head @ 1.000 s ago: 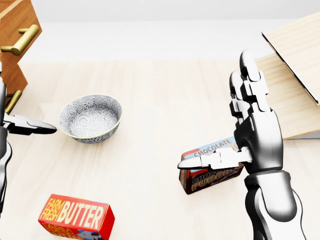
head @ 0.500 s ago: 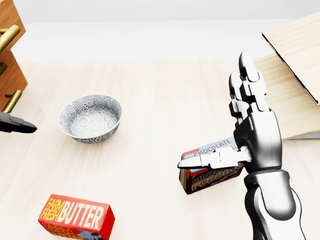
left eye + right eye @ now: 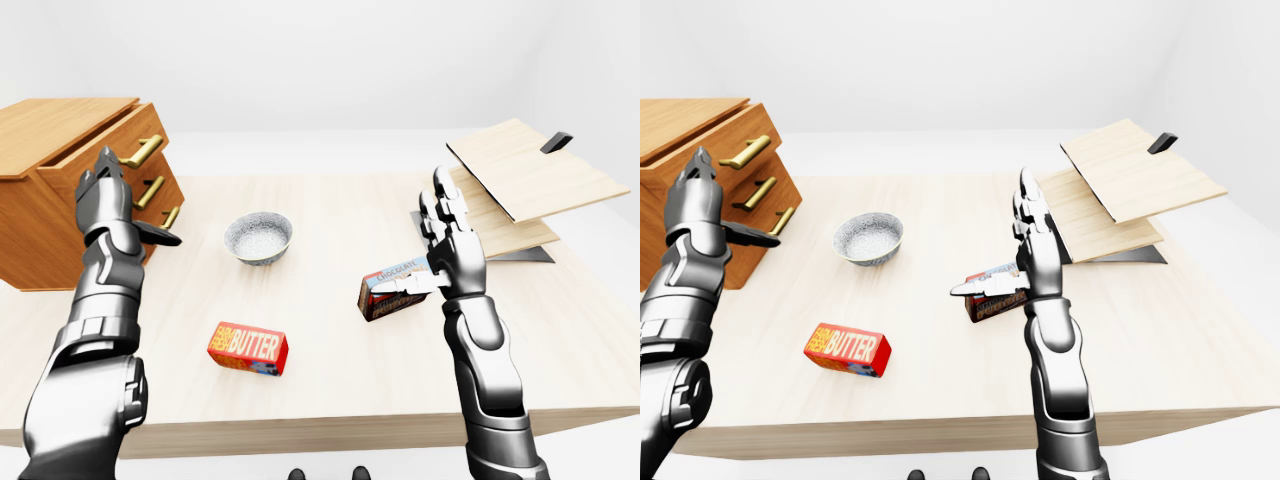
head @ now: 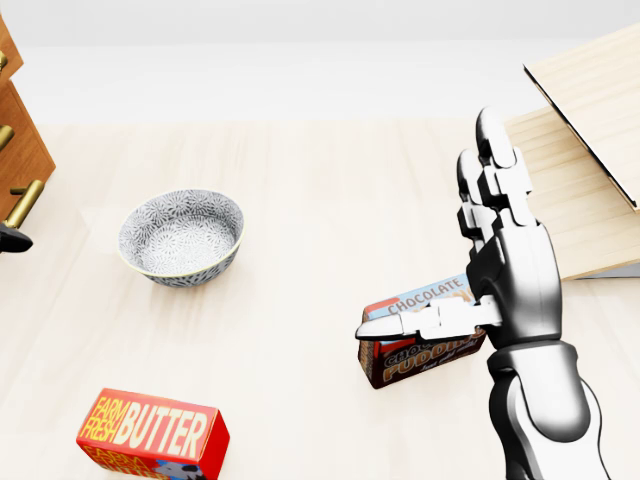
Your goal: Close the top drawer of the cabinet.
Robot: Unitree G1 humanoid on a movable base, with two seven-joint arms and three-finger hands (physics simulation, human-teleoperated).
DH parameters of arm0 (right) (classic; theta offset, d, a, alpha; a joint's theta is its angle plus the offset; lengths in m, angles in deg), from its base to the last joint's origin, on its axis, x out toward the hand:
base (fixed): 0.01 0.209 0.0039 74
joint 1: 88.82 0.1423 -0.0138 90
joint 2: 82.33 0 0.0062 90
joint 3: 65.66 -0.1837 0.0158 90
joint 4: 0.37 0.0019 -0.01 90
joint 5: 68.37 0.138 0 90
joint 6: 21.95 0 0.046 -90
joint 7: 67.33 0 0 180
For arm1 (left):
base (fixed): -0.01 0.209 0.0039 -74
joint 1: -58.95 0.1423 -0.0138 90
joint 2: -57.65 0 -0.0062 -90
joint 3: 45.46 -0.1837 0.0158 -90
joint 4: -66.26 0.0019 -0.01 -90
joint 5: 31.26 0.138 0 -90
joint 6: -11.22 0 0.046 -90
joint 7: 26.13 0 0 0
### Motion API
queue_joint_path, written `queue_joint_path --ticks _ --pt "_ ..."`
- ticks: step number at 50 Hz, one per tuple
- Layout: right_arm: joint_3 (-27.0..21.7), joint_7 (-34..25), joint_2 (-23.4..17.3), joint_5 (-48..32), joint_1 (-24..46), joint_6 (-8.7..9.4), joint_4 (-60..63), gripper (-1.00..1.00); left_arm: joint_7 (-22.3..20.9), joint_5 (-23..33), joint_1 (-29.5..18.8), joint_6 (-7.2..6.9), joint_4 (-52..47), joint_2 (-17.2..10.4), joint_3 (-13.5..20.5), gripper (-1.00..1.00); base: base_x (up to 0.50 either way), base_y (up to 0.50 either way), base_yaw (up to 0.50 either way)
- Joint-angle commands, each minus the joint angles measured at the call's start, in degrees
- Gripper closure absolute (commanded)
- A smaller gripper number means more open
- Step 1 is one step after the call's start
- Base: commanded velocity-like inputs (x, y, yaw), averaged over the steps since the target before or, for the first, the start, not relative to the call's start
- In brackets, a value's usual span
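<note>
The wooden cabinet [image 3: 45, 200] stands on the table at the left of the left-eye view, with three drawers that carry brass handles. Its top drawer [image 3: 115, 145] sticks out a little past the two below. My left hand [image 3: 125, 205] is open and upright against the drawer fronts, fingers [image 3: 104, 175] up beside the top handle [image 3: 141, 152], thumb pointing right. My right hand [image 4: 450, 250] is open and raised over the table's right half, holding nothing. In the head view only a sliver of the cabinet [image 4: 18, 150] shows at the left edge.
A patterned bowl [image 4: 181, 237] sits right of the cabinet. A red butter box [image 4: 152, 433] lies near the table's near edge. A chocolate pudding box [image 4: 420, 350] lies just under my right thumb. Stacked wooden boards [image 3: 520, 180] lean at the right.
In the head view the top drawer's front and handle slid left, almost out of frame, and my left hand went left with it. The right hand stayed put.
</note>
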Motion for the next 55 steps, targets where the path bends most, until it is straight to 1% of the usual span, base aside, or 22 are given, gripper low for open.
queue_joint_path --ticks 1,9,14,19,23,26,27,28,30,31,32,33,35,38,42,46,55 --pt "0.0 0.1 0.1 -0.1 0.0 0.0 -0.4 -1.0 2.0 1.0 -6.5 0.0 7.8 -3.3 0.0 -1.0 0.0 0.0 0.0" --pt "0.0 -0.1 0.0 -0.2 -0.3 0.0 -0.6 -1.0 2.6 1.1 -9.8 0.0 12.5 -4.1 -0.8 -1.0 0.0 0.0 0.0" --pt "-0.4 -0.2 -0.2 0.0 -0.3 0.0 -0.7 -1.0 2.0 2.0 -11.9 0.0 14.7 -4.3 -1.8 -1.0 0.0 0.0 0.0" --pt "-0.6 -0.3 -0.3 0.1 -0.2 0.0 -1.0 -1.0 1.4 3.4 -12.7 0.0 15.6 -4.4 -2.4 -1.0 0.0 0.0 0.0" --pt "-0.6 -0.2 -0.3 0.1 -0.1 0.0 -1.2 -1.0 -0.3 5.3 -13.6 0.0 16.1 -4.3 -3.2 -1.0 0.0 0.0 0.0" --pt "-0.6 -0.2 -0.3 0.1 -0.1 0.0 -1.2 -1.0 -0.3 5.5 -13.6 0.0 16.1 -4.3 -3.0 -1.0 0.0 0.0 0.0" --pt "-0.6 -0.2 -0.3 0.1 -0.2 0.0 -1.1 -1.0 -1.4 6.4 -14.4 0.0 16.3 -4.4 -3.6 -1.0 0.0 0.0 0.0" --pt "-0.7 -0.3 -0.3 0.2 -0.2 0.0 -1.0 -1.0 -3.5 8.2 -14.9 0.0 16.6 -4.8 -4.8 -1.0 0.0 0.0 0.0" --pt "-0.7 -0.3 -0.4 0.3 -0.4 0.0 -0.9 -1.0 -4.9 9.9 -14.9 0.0 16.8 -5.0 -5.0 -1.0 0.0 0.0 0.0" --pt "-0.8 -0.4 -0.4 0.3 -0.4 0.0 -0.9 -1.0 -4.8 10.0 -14.7 0.0 16.7 -5.0 -4.5 -1.0 0.0 0.0 0.0" --pt "-0.9 -0.4 -0.4 0.4 -0.5 0.0 -0.8 -1.0 -6.2 11.1 -14.8 0.0 16.8 -5.2 -5.0 -1.0 0.0 0.0 0.0" --pt "-1.1 -0.5 -0.5 0.6 -0.5 0.0 -0.7 -1.0 -8.8 12.1 -14.7 0.0 17.0 -5.6 -5.5 -1.0 0.0 0.0 0.0" --pt "-1.1 -0.5 -0.5 0.6 -0.6 0.0 -0.8 -1.0 -10.9 13.0 -14.5 0.0 16.9 -5.8 -5.2 -1.0 0.0 0.0 0.0" --pt "-1.1 -0.5 -0.5 0.7 -0.7 0.0 -0.8 -1.0 -14.4 15.3 -13.9 0.0 17.1 -6.6 -5.7 -1.0 0.0 0.0 0.0" --pt "-1.0 -0.3 -0.4 0.6 -0.5 0.0 -1.0 -1.0 -16.0 18.3 -14.0 0.0 17.4 -7.6 -5.8 -1.0 0.0 0.0 0.0" --pt "-1.0 -0.2 -0.4 0.7 -0.4 0.0 -1.1 -1.0 -17.2 20.1 -14.1 0.0 17.7 -7.7 -5.6 -1.0 0.0 0.0 0.0" --pt "-1.2 -0.1 -0.6 1.0 -0.1 0.0 -1.2 -1.0 -18.5 23.5 -14.3 0.0 18.5 -8.1 -5.7 -1.0 0.0 0.0 0.0"
